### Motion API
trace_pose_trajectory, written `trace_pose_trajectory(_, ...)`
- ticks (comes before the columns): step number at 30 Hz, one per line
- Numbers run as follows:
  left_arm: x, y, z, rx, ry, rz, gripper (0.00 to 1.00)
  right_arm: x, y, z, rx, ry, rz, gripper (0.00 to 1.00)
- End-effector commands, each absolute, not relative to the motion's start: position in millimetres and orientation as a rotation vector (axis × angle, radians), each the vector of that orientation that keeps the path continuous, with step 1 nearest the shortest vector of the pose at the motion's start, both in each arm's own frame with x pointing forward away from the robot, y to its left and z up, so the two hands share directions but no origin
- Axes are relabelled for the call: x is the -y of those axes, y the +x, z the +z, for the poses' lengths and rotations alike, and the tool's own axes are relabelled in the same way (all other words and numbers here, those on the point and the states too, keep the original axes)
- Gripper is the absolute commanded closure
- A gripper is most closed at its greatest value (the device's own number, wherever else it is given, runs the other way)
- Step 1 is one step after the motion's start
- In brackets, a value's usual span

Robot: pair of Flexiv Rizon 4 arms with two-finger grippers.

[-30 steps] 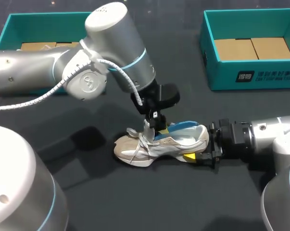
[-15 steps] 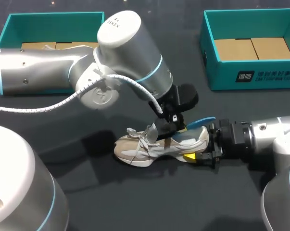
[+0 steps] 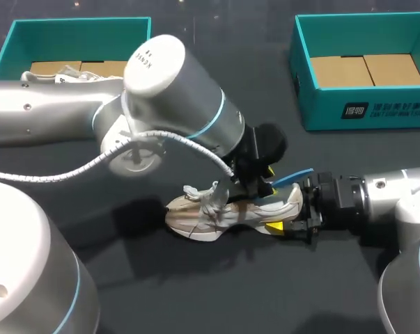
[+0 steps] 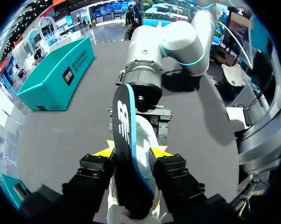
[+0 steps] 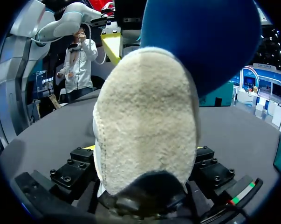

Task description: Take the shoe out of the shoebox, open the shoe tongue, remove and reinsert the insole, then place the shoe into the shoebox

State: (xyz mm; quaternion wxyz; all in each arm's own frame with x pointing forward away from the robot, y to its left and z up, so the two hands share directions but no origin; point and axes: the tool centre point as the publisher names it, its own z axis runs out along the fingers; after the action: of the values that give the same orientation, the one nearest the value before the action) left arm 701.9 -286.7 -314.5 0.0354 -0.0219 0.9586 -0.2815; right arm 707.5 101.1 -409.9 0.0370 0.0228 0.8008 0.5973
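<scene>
A beige and white shoe (image 3: 220, 212) lies on its sole on the dark table, toe to the left. Its heel (image 5: 145, 116) sits between the fingers of my right gripper (image 3: 285, 217), which is shut on it from both sides. A dark insole with a blue edge (image 4: 128, 140) stands tilted in the shoe's opening, and its rear end (image 3: 293, 175) sticks out above the heel. My left gripper (image 4: 133, 151) is right above the shoe's opening (image 3: 255, 186), fingers apart, with the insole between them.
A teal shoebox (image 3: 70, 31) at the back left holds cardboard and another light shoe (image 3: 63, 73). A second teal box (image 3: 377, 111) with cardboard inside stands at the back right. My left arm's thick elbow (image 3: 171, 90) hangs over the table's middle.
My left arm swung right and slightly up, taking the insole from above the shoe's middle to over its heel. Its fingers have parted. The right gripper and shoe stayed put.
</scene>
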Motion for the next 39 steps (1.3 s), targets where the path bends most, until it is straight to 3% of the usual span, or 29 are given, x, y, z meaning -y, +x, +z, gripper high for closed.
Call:
trace_pose_trajectory(1, 278.7, 695.7, -315.0, -2.891, -0.053, -0.936, 0.57, -101.1, 705.8, -410.1, -2.458, 0.071, 1.83, 1.0)
trace_pose_trajectory(10, 288.9, 692.8, -317.9, -2.799, -0.085, -0.972, 0.53, -101.1, 705.8, -410.1, -2.458, 0.071, 1.83, 1.0)
trace_pose_trajectory(32, 312.8, 709.4, -342.0, -2.698, -0.191, -0.932, 0.55, -101.1, 705.8, -410.1, -2.458, 0.071, 1.83, 1.0)
trace_pose_trajectory(34, 313.4, 711.6, -343.5, -2.711, -0.199, -0.926, 0.58, -101.1, 705.8, -410.1, -2.458, 0.071, 1.83, 1.0)
trace_pose_trajectory(35, 312.5, 713.3, -344.2, -2.724, -0.2, -0.925, 0.71, -101.1, 705.8, -410.1, -2.458, 0.071, 1.83, 1.0)
trace_pose_trajectory(36, 311.3, 714.4, -344.2, -2.733, -0.2, -0.927, 0.94, -101.1, 705.8, -410.1, -2.458, 0.071, 1.83, 1.0)
trace_pose_trajectory(37, 310.1, 715.3, -344.0, -2.738, -0.201, -0.927, 1.0, -101.1, 705.8, -410.1, -2.458, 0.071, 1.83, 1.0)
trace_pose_trajectory(39, 307.9, 717.0, -342.5, -2.744, -0.2, -0.932, 1.0, -101.1, 705.8, -410.1, -2.458, 0.071, 1.83, 1.0)
